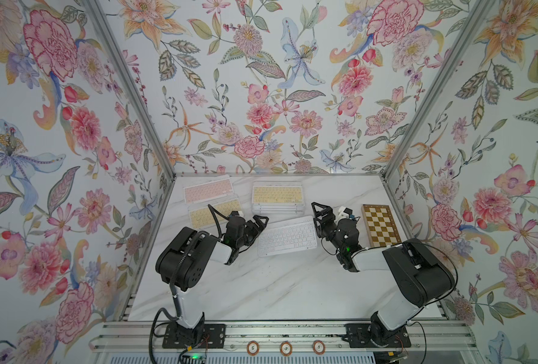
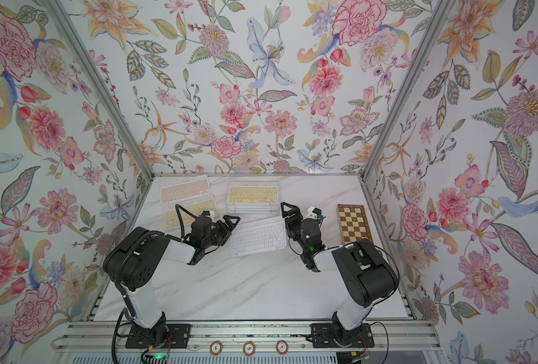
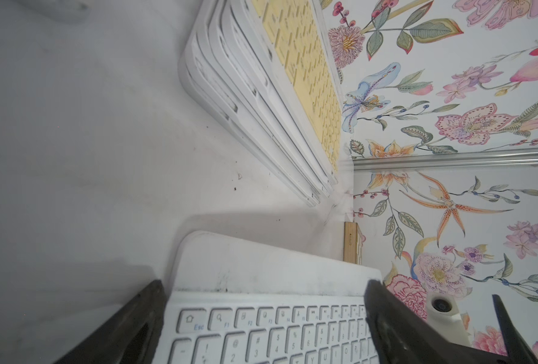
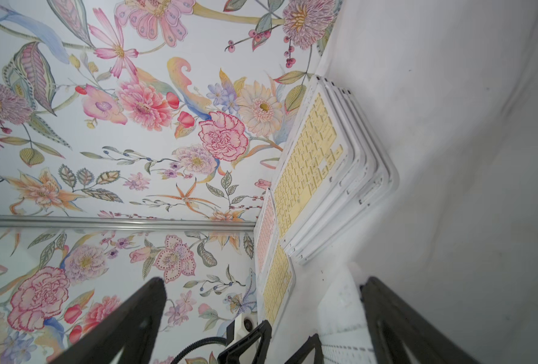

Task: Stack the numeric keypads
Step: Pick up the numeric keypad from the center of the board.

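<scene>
Flanking the white keypad (image 1: 288, 236) on the table (image 1: 261, 283): left gripper (image 1: 259, 228) and right gripper (image 1: 315, 220), jaws apart. Beyond, yellow-topped keypad stack (image 1: 276, 197); at right, chessboard (image 1: 381, 225).

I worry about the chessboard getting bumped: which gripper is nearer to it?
Right. The right gripper is at the end of the white keypad nearest the chessboard; the left gripper is at its opposite end.

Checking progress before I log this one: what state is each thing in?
Stack: several keypads piled, yellow on top.
Pink keypad: flat, unstacked.
Loose yellow keypad: flat, unstacked, beside the pink.
White keypad: unstacked, between both tools.
Chessboard: folded shut, flat.
Left tool: open.
Right tool: open.
</scene>
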Action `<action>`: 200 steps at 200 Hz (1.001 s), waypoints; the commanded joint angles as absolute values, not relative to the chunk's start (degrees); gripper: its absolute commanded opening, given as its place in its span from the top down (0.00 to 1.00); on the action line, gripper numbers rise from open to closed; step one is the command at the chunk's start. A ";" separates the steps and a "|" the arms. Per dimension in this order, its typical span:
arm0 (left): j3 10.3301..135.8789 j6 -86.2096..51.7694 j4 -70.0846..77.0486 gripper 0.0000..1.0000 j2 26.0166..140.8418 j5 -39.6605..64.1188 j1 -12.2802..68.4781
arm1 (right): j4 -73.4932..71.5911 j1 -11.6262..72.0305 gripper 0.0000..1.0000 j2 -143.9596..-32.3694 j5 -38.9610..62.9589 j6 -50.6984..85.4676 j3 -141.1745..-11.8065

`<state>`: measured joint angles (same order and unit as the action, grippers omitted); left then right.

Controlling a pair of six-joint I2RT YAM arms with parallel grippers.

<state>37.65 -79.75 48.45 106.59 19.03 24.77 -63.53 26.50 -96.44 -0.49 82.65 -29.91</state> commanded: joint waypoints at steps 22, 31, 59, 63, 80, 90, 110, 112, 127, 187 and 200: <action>34.98 -83.61 48.61 0.01 108.94 25.75 28.67 | -59.05 34.83 0.01 -91.80 1.55 91.53 -28.89; 34.66 -83.50 48.72 0.01 109.03 25.67 28.72 | -55.92 35.15 0.01 -90.21 0.80 90.97 -29.24; 33.98 -84.27 50.33 0.01 109.72 25.58 28.85 | -60.61 34.65 0.01 -91.42 1.23 89.91 -29.56; 33.93 -84.35 50.44 0.01 109.84 25.61 28.78 | -62.83 34.44 0.01 -92.17 1.93 89.89 -29.68; 33.60 -84.55 50.74 0.01 109.64 25.48 28.76 | -68.19 34.02 0.01 -95.70 4.80 90.86 -31.43; 33.50 -84.47 50.61 0.01 109.38 25.36 28.76 | -69.37 34.16 0.01 -97.21 5.96 91.05 -32.40; 33.37 -84.48 50.54 0.01 109.24 25.23 28.80 | -72.26 35.03 0.01 -99.65 5.48 91.41 -33.19; 33.28 -84.47 50.49 0.01 109.18 25.23 28.82 | -72.69 35.17 0.01 -99.99 5.52 91.47 -33.21; 33.20 -84.55 50.78 0.01 109.25 25.08 28.79 | -76.42 35.71 0.01 -102.12 5.38 92.06 -34.12; 33.15 -84.73 51.07 0.01 109.32 25.09 28.71 | -72.05 36.67 0.01 -98.95 3.58 94.84 -33.39; 33.31 -84.74 51.18 0.01 109.42 25.14 28.67 | -66.45 36.67 0.01 -95.81 3.60 96.31 -32.96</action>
